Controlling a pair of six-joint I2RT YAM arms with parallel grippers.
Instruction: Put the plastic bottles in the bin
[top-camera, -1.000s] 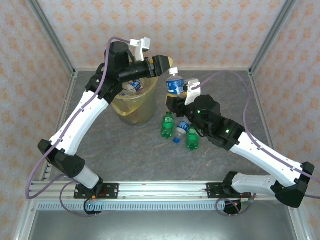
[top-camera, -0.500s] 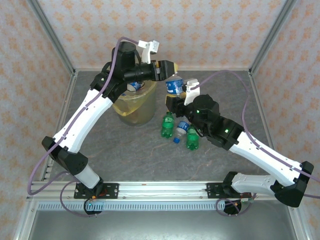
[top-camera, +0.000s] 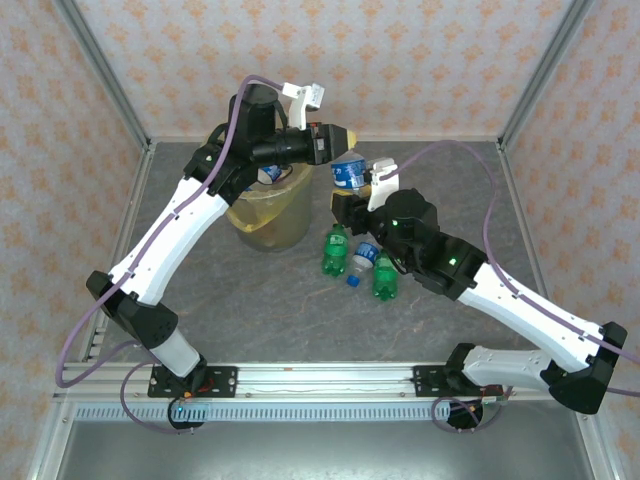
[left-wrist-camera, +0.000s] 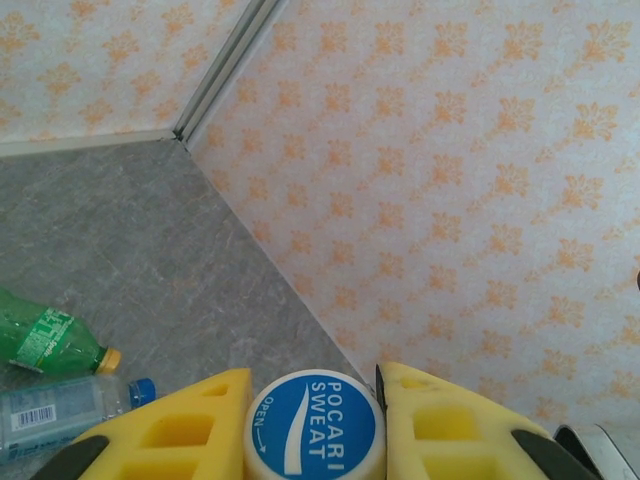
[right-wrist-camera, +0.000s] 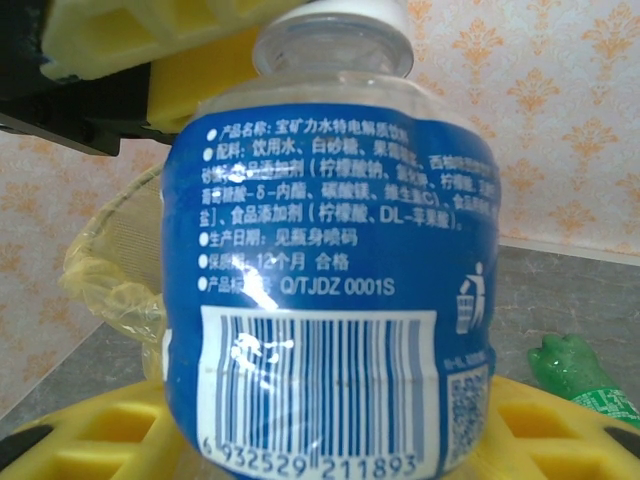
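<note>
Seen from above, the left gripper (top-camera: 338, 138) is clenched on the cap of a small clear plastic bottle with a blue label (top-camera: 347, 172). The bottle is held in the air just beside the round bin lined with a yellow translucent bag (top-camera: 270, 215). The right gripper (top-camera: 352, 195) grasps the body of the bottle lower down. The label is too small to read here. Two green plastic bottles (top-camera: 335, 252) (top-camera: 384, 277) lie on the grey table (top-camera: 250, 310).

In the left wrist view, yellow fingers (left-wrist-camera: 200, 425) press both sides of the white and blue cap (left-wrist-camera: 315, 430), printed "POCARI SWEAT" and "OPEN". The bottle body is hidden under it.

In the right wrist view, the label carries Chinese lines, "Q/TJDZ 0001S" and a barcode, 6 932529 211893. The bottom of the bottle is cut off by the frame.
</note>
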